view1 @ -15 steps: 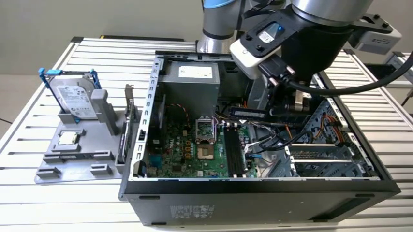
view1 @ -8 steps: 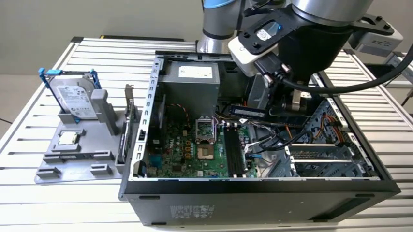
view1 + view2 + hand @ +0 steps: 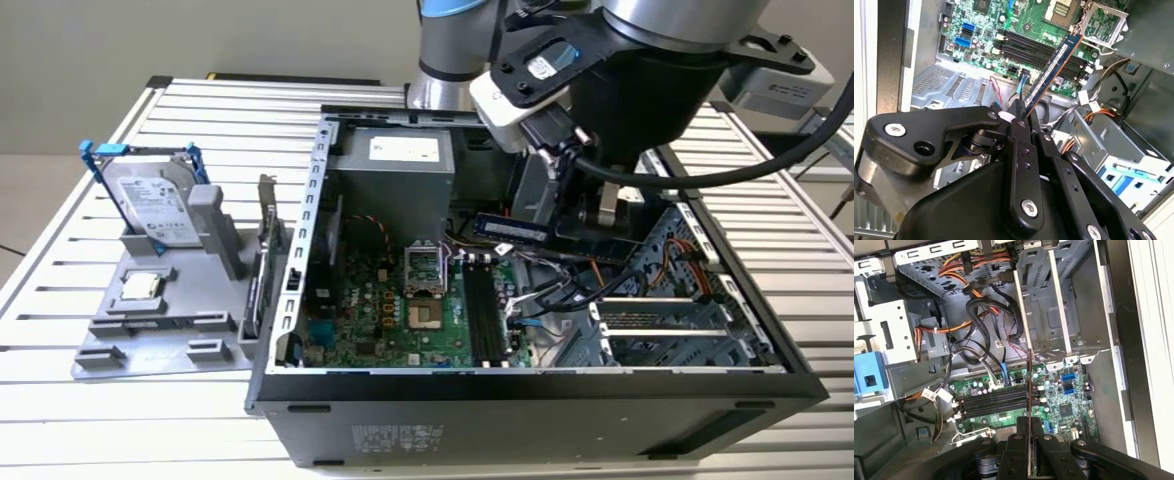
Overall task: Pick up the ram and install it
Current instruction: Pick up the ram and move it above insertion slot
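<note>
I have the ram (image 3: 1054,70) clenched in the pincer (image 3: 1021,112) above the motherboard's slots (image 3: 1029,52) (upper centre of frame), picked up but not yet seated.

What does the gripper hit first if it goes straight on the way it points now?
The gripper is shut on the ram, which leads. Straight on, the ram's far end would probably meet the memory slots on the motherboard first, lying across them; depth is unclear.
</note>
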Robot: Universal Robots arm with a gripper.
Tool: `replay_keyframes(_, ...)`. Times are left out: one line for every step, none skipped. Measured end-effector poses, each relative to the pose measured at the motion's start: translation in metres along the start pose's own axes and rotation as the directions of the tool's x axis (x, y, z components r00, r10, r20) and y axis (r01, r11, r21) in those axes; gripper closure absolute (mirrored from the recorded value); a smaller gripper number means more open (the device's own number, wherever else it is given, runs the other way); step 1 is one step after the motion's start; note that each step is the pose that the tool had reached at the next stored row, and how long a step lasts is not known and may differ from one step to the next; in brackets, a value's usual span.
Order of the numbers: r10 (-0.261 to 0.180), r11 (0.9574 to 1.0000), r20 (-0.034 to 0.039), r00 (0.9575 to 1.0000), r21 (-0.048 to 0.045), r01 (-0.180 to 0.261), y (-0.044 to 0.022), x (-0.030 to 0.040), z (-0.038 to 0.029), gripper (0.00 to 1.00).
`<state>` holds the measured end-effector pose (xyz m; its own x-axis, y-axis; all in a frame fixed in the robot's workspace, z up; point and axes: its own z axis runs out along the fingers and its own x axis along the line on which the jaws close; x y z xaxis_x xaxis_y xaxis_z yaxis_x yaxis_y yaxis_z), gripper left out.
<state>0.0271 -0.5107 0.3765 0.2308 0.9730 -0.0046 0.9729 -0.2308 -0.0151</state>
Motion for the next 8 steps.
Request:
replay_keyframes(0.006,1.0000,-0.0002,1.0000,0.0000,-0.006,0.0000,0.0002,0.0000,1.00)
replay_keyframes(0.013,0.9999,-0.0003,0.9999,0.0001,-0.013,-0.0001,0.0004,0.0000,1.00)
replay_keyframes(0.021,0.9998,-0.0003,0.9998,0.0001,-0.021,-0.0001,0.0005,0.0000,1.00)
replay_keyframes(0.029,0.9996,-0.0005,0.9996,0.0001,-0.029,-0.0002,0.0005,0.0000,1.00)
replay_keyframes(0.039,0.9992,-0.0007,0.9992,0.0002,-0.039,-0.0001,0.0006,0.0001,1.00)
replay_keyframes(0.051,0.9987,-0.0009,0.9987,0.0003,-0.051,-0.0002,0.0006,0.0000,1.00)
replay_keyframes(0.061,0.9981,-0.0010,0.9981,0.0003,-0.061,-0.0002,0.0006,0.0000,1.00)
replay_keyframes(0.073,0.9973,-0.0013,0.9973,0.0004,-0.073,-0.0002,0.0007,0.0001,1.00)
